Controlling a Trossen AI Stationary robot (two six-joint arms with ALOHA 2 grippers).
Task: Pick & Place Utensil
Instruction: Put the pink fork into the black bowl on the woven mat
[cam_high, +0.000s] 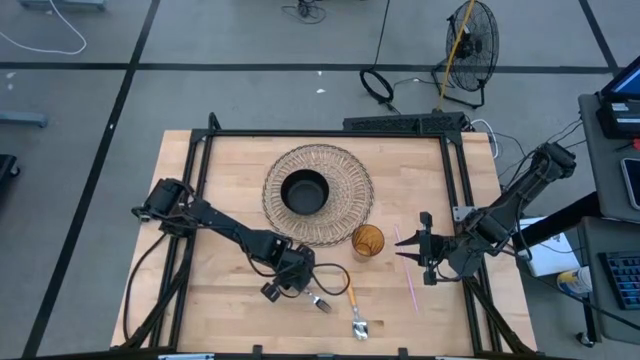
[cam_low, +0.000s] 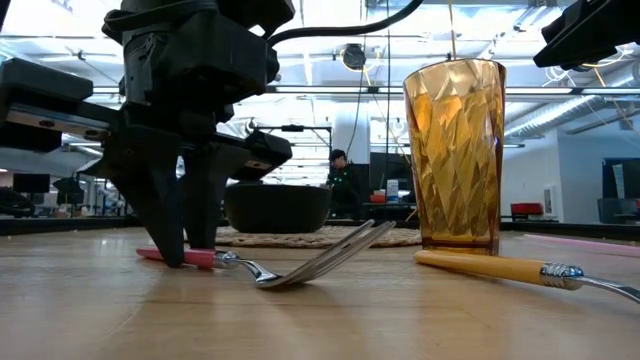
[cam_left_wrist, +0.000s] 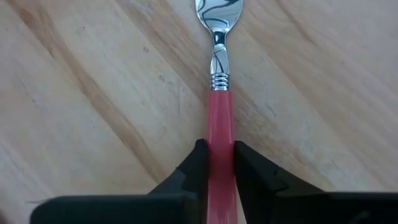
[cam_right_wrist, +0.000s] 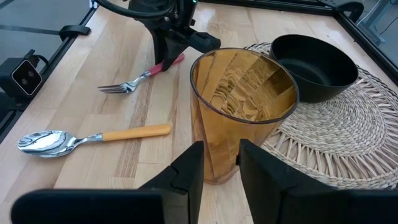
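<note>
The left gripper (cam_left_wrist: 220, 163) hides the end of the pink-handled metal fork (cam_left_wrist: 219, 118), its jaws pinching the handle between them. The right gripper (cam_right_wrist: 221, 165) hovers with jaws spread, the amber faceted glass tumbler (cam_right_wrist: 244, 109) just ahead of them.

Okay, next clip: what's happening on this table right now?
The left pincer is down on the wooden table, its fingers pressed against both sides of the pink handle of a fork that lies flat on the wood. The right pincer hovers open by the amber glass, holding nothing. A yellow-handled spoon lies near the fork, and a black bowl sits on a woven placemat.
</note>
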